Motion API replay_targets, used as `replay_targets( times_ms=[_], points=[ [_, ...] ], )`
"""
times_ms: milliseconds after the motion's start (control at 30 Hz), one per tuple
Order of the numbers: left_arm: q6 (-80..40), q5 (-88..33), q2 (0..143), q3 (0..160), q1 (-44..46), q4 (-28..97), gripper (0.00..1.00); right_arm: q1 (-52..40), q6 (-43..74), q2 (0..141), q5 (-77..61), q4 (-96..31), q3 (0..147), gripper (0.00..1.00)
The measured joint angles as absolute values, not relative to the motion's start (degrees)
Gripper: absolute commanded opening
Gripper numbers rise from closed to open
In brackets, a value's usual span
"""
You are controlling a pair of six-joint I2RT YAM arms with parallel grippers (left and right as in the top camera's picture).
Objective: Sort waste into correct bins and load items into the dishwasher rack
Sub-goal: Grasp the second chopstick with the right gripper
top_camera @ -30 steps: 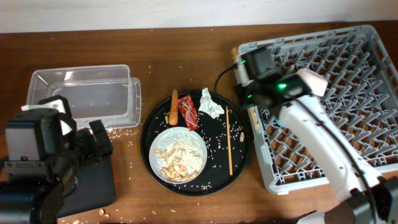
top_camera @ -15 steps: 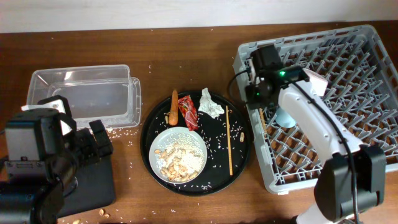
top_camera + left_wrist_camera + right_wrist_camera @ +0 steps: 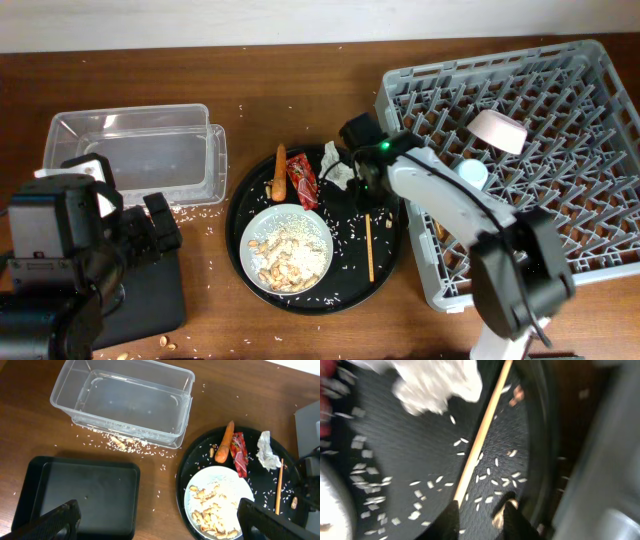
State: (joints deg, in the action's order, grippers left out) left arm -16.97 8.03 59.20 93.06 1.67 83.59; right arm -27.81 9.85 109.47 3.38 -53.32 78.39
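On the large round black tray (image 3: pixel 392 262) lie an orange carrot (image 3: pixel 280 172), a red wrapper (image 3: pixel 304 181), a crumpled tissue (image 3: pixel 339 169) and one chopstick (image 3: pixel 369 250). A white plate (image 3: pixel 287 250) there holds peanuts and rice. My right gripper (image 3: pixel 366 196) hovers low over the chopstick's far end, open and empty. In the right wrist view its fingers (image 3: pixel 480 510) straddle the chopstick (image 3: pixel 482 435), with a peanut (image 3: pixel 499 519) by the right finger. The pink-white bowl (image 3: pixel 497 130) and blue cup (image 3: pixel 470 175) sit in the grey rack (image 3: pixel 590 150). My left gripper (image 3: pixel 157 510) is wide open, high above the table.
The clear tub (image 3: pixel 130 150) stands at the back left, the flat black tray (image 3: pixel 80 490) in front of it under my left arm. Rice grains (image 3: pixel 125 444) and a few peanuts lie along the tub's front. The rack's left edge adjoins the round tray.
My right arm has swung left from the rack's back-left area to over the round tray, and now sits above the chopstick. The left arm has not moved.
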Motion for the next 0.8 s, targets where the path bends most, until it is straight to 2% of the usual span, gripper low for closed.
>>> replay_targets(
  times_ms=[167,500,533,633,800],
  points=[
    [-17.0,8.0,59.2,93.1,1.7,83.6,0.99,-27.8,10.4,114.8,2.7,-53.0,78.0,0.25],
    [-17.0,8.0,59.2,93.1,1.7,83.6,0.99,-27.8,7.4,116.0,-1.6,-53.3,78.1,0.24],
    [-17.0,8.0,59.2,93.1,1.7,83.6,0.99,-27.8,7.2,116.0,-1.7,-53.3,78.1,0.23],
    [-17.0,8.0,59.2,93.1,1.7,83.6,0.99,-27.7,6.8,116.0,-1.7,-53.3,78.1,0.05],
    [-17.0,8.0,59.2,93.1,1.7,83.6,0.99,-27.1,7.6,115.9,-2.7,-52.4,78.4,0.04]
  ],
)
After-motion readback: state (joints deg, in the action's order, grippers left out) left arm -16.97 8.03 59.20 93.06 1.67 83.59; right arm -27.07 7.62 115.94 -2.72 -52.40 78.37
